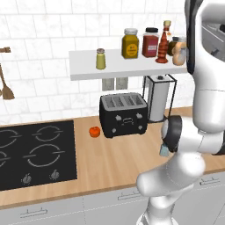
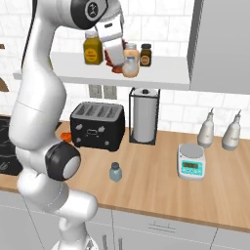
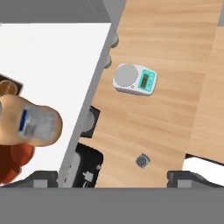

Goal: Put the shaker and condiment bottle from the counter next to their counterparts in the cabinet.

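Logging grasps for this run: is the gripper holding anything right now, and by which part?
Nothing is held. The gripper is open above the shelf; the condiment bottle stands there, released.

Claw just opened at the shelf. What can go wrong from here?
1. The open claw hangs right beside the squat tan-peach bottle. A sloppy retreat may clip it, tipping it into the tall ribbed red bottle or over the front edge of the white shelf.
2. The small pale blue shaker stands on the wooden counter, close to the arm's lower joint. Swinging down for it could knock it over.
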